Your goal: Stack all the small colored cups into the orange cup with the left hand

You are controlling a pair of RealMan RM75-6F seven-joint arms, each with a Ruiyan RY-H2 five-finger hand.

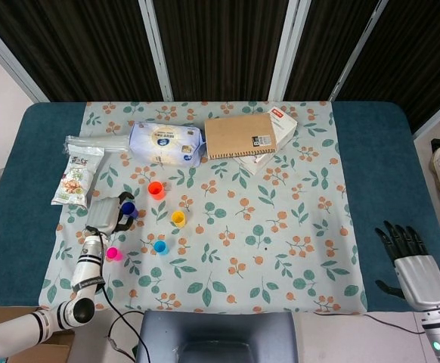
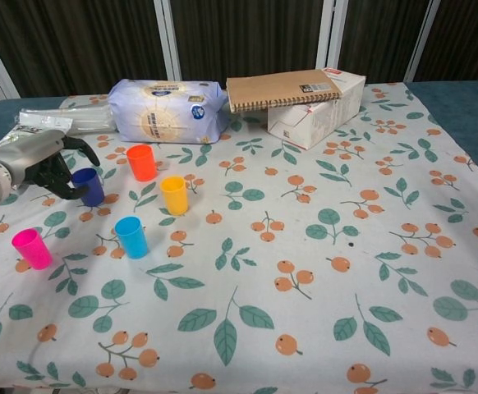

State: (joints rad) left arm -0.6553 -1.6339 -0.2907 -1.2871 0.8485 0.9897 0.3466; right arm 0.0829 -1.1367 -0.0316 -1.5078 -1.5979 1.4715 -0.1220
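Orange cup [image 2: 141,162] stands upright on the floral cloth [image 2: 305,271] toward the table's left side, smooth plastic, with yellow cup [image 2: 174,194], light blue cup [image 2: 130,236] and pink cup [image 2: 31,248] near it. The left hand [image 2: 42,160] curls its dark fingers around the dark blue cup [image 2: 88,186]. Only the head view shows the right hand [image 1: 409,261], fingers spread, holding nothing, at the right edge.
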